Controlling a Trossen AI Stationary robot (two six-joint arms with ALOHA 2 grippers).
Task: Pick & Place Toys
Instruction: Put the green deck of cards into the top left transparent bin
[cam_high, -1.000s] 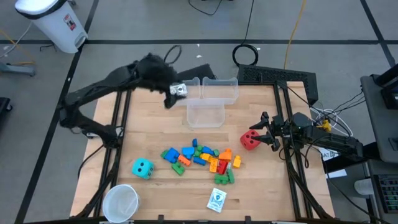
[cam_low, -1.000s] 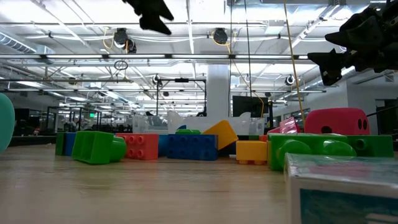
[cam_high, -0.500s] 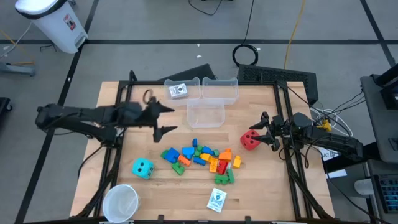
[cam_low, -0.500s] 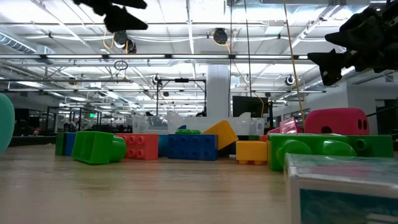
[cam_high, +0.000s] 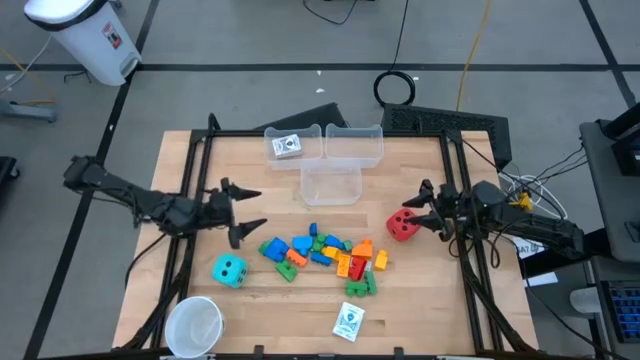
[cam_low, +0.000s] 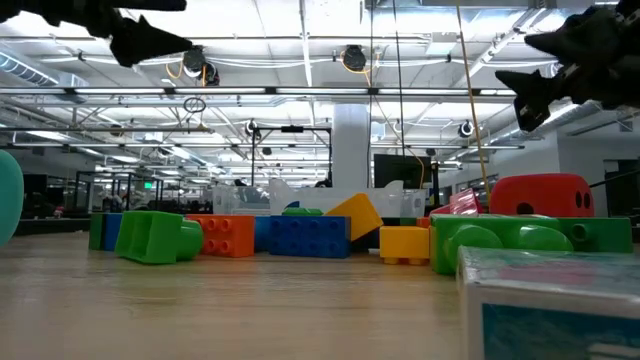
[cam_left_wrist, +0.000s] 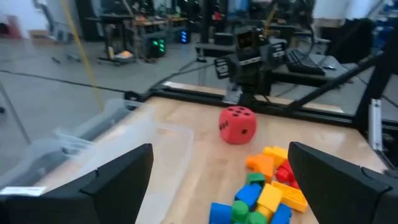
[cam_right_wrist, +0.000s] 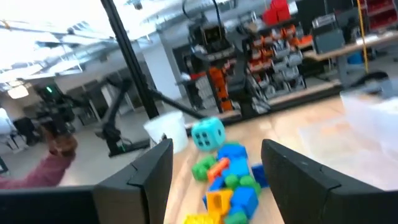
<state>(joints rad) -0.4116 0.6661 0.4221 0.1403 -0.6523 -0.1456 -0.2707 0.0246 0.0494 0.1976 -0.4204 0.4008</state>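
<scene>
No legible writing. Two picture cards: one near the worktop's front edge, one in a clear bin at the back edge. Block pile mid-worktop. Cyan die front-left, red die right, on the table below right hand's raised, empty fingers. Left hand spread, empty, near left edge.

Clear bins and a cup on the wooden table
Three clear bins cluster at the far edge; a white cup stands at the near left corner. A white trash can sits on the floor beyond.
</scene>
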